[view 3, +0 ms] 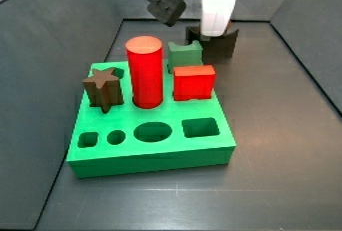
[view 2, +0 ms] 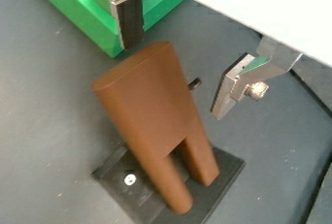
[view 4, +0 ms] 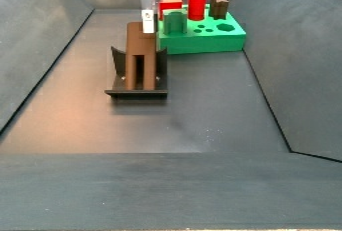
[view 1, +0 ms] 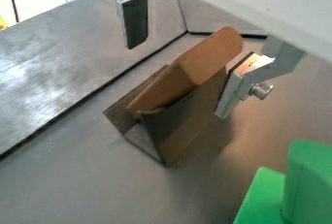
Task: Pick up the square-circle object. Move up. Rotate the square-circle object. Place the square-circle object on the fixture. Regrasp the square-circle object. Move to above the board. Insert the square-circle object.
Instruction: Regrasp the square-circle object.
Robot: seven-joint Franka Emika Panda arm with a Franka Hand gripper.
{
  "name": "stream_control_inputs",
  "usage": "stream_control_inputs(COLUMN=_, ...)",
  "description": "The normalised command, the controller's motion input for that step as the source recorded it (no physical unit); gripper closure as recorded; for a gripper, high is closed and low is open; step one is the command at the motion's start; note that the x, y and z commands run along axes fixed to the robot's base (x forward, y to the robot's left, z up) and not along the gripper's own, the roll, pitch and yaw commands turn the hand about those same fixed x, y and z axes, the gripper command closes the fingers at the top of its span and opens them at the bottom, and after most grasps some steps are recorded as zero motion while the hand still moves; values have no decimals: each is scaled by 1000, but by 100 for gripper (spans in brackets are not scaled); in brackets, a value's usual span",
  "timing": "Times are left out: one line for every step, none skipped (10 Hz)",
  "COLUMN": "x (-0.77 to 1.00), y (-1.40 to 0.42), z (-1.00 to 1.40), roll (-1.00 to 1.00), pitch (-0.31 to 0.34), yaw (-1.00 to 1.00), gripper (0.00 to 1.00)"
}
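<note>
The square-circle object [view 2: 149, 121], a long dark-brown bar, leans tilted on the dark fixture [view 2: 130, 181]. It shows the same way in a wrist view [view 1: 195, 73] and a side view [view 4: 134, 53]. My gripper [view 2: 182, 51] is open and empty, its silver fingers [view 2: 123, 19] spread wide on either side of the bar's upper end without touching it. In a side view my gripper [view 3: 214, 20] hangs over the fixture [view 3: 222, 43] behind the green board [view 3: 147, 150] and hides the bar. The board's edge also shows in a wrist view [view 2: 91, 10].
On the board stand a red cylinder [view 3: 143, 70], a brown star-shaped peg [view 3: 103, 85], a red cube [view 3: 194, 80] and a green notched block [view 3: 186, 53]. Grey sloping walls [view 4: 54, 65] enclose the dark floor.
</note>
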Motion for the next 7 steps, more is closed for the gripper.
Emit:
stream_control_inputs(x=533, y=-21, z=0, roll=36, pitch=187, yaw=43, gripper=0)
stream_control_inputs(x=470, y=-24, z=-4, roll=36, pitch=192, yaw=45, gripper=0)
stream_control_inputs(x=393, y=-23, z=-8, roll=31, pitch=191, yaw=48, gripper=0)
stream_control_inputs(x=352, y=-21, z=-4, roll=30, pitch=189, yaw=48, gripper=0)
stream_control_inputs(x=271, y=-20, z=-6, roll=28, pitch=193, yaw=48, gripper=0)
stream_control_inputs(x=216, y=-21, z=-4, roll=27, pitch=194, yaw=48, gripper=0)
stream_control_inputs(x=0, y=500, z=167, roll=0, pitch=0, yaw=0, gripper=100)
